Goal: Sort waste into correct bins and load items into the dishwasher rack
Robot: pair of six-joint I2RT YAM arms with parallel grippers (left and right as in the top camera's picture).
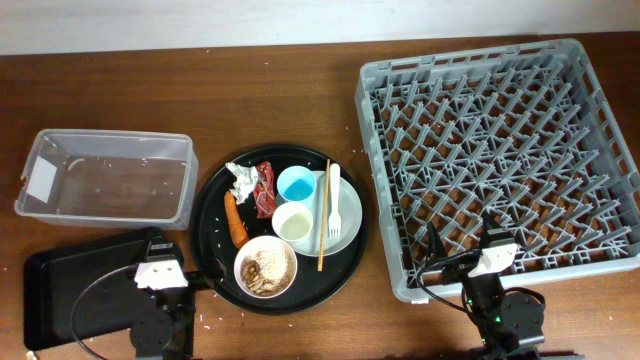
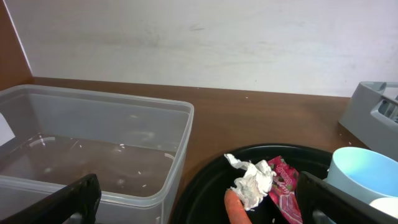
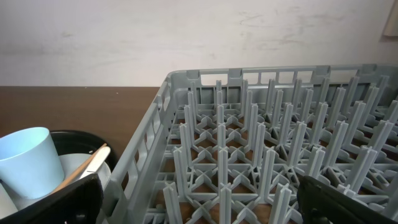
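Note:
On the round black tray [image 1: 215, 215] lie the paper ball [image 1: 241, 178], red wrapper [image 1: 265, 188] and carrot [image 1: 236, 222]. The tray also holds a white bowl of brown food scraps [image 1: 265, 267], the light-blue cup [image 1: 296, 184] and the white cup [image 1: 296, 225]. The plate [image 1: 345, 235] carries the fork [image 1: 334, 200] and the stick [image 1: 323, 215]. The clear tub [image 1: 105, 178] and shallow black tray [image 1: 70, 290] are at the left, the grey rack [image 1: 500, 150] at the right. My left gripper [image 2: 199, 211] is open and empty before the paper ball [image 2: 252, 183]. My right gripper [image 3: 199, 208] is open and empty at the rack's near edge [image 3: 143, 155].
The rack fills the right half of the table. The clear tub [image 2: 93, 149] holds only a few crumbs. A pale wall stands behind the table. Bare wood lies between the tub, the round tray and the rack.

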